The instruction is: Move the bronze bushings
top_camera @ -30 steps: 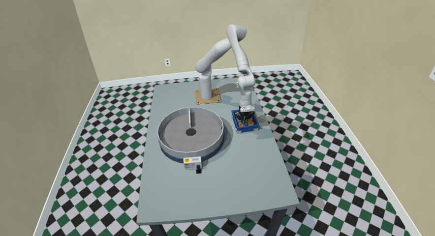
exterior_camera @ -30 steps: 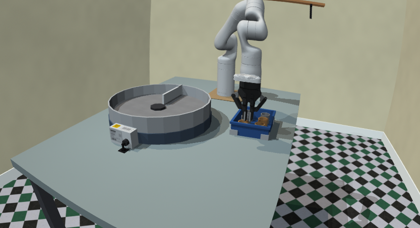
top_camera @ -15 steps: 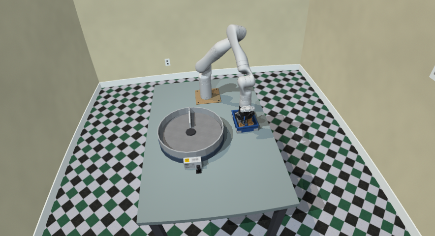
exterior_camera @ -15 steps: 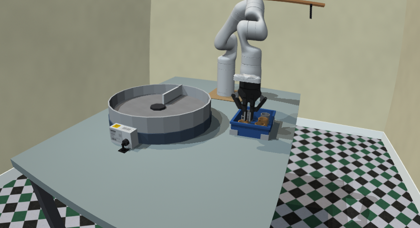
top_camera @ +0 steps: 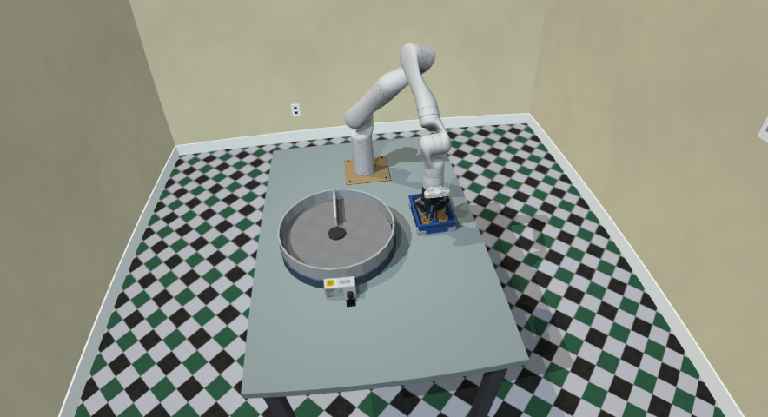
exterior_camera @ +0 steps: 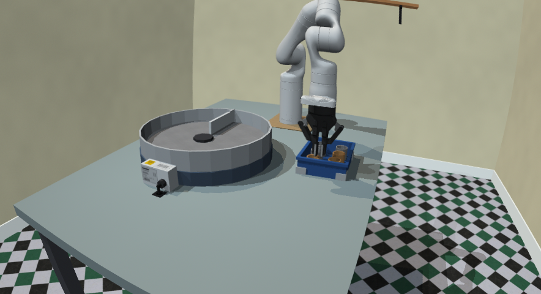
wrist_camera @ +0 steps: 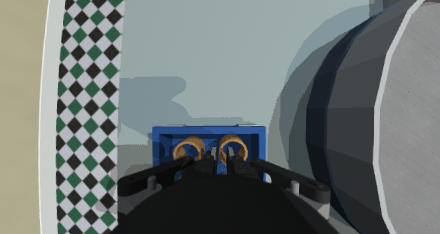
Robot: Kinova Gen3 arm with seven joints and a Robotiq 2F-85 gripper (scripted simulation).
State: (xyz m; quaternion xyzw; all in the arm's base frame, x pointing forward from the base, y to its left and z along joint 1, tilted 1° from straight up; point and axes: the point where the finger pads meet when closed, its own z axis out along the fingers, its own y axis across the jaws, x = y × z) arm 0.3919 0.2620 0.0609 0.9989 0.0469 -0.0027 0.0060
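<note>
Black hand (top_camera: 432, 215) (exterior_camera: 319, 154) (wrist_camera: 222, 154) pointing down, clenched to a narrow gap, nothing grasped, fingertips within blue crate (top_camera: 436, 228) (exterior_camera: 320, 169) (wrist_camera: 210, 130)

The top view looks steeply down from high and well back, facing the claw (top_camera: 432, 212) (exterior_camera: 319, 154) (wrist_camera: 222, 154); the exterior view faces it from lower and nearer, both sharing arm, turntable (top_camera: 370, 268) (exterior_camera: 227, 161) (wrist_camera: 350, 116) and crate (top_camera: 436, 228) (exterior_camera: 321, 169) (wrist_camera: 210, 130), while the wrist view looks down past the claw from close above.
</note>
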